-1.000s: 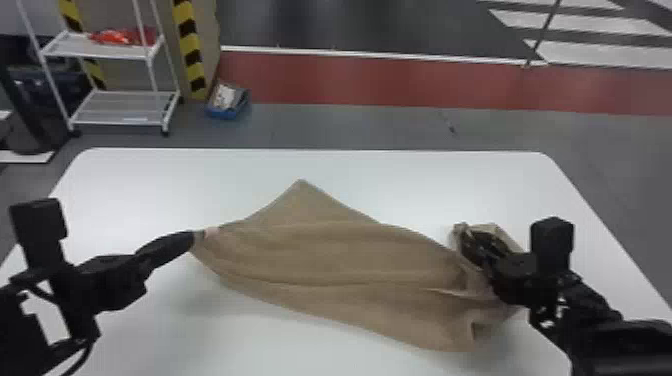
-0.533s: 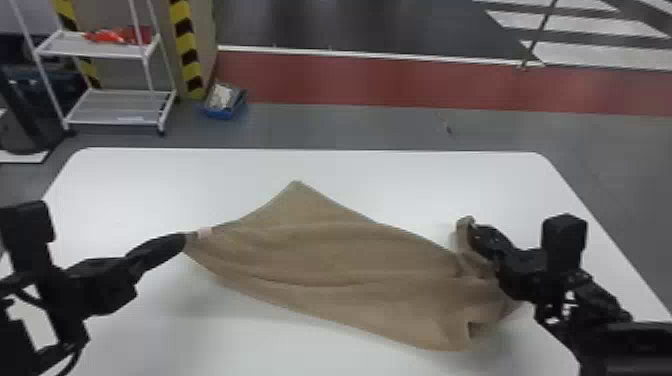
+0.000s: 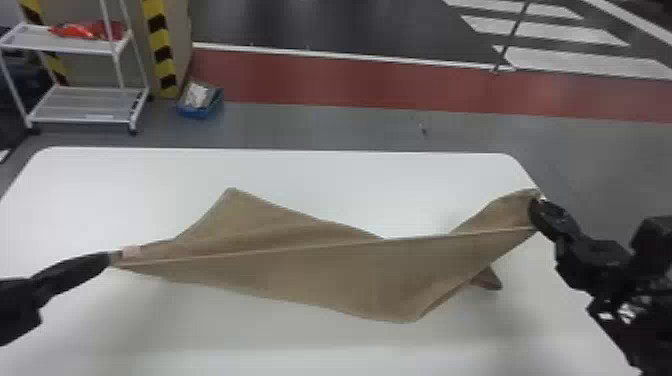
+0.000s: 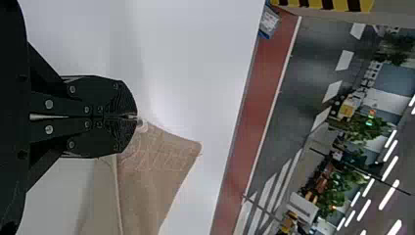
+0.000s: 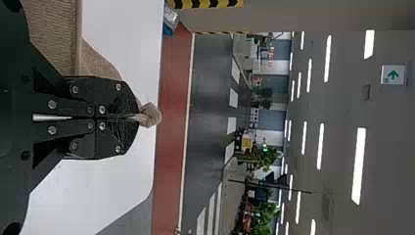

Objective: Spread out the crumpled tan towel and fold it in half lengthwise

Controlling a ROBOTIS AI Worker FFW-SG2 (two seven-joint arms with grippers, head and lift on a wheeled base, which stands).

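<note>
We see black all over: the left arm [image 3: 17, 310], the right arm [image 3: 595, 257] and a boxy block [image 3: 654, 245] on the latter. The left claw [image 3: 112, 258] and the right claw [image 3: 536, 210] both have flat black fingers [image 4: 100, 88], rounded and finely ridged at the ends, dotted with round silver screws [image 4: 49, 104].

A large indoor hall, like a workshop or lab; which, I cannot tell. From the robot, a white metal rack [image 3: 85, 105] stands between ten and eleven o'clock, a hazard-striped post [image 3: 161, 50] at eleven, a red floor lane [image 3: 350, 82] across twelve, white floor stripes [image 3: 550, 32] at one. Overhead hang strip lights [image 5: 359, 166] and a green arrow sign [image 5: 393, 75].
</note>
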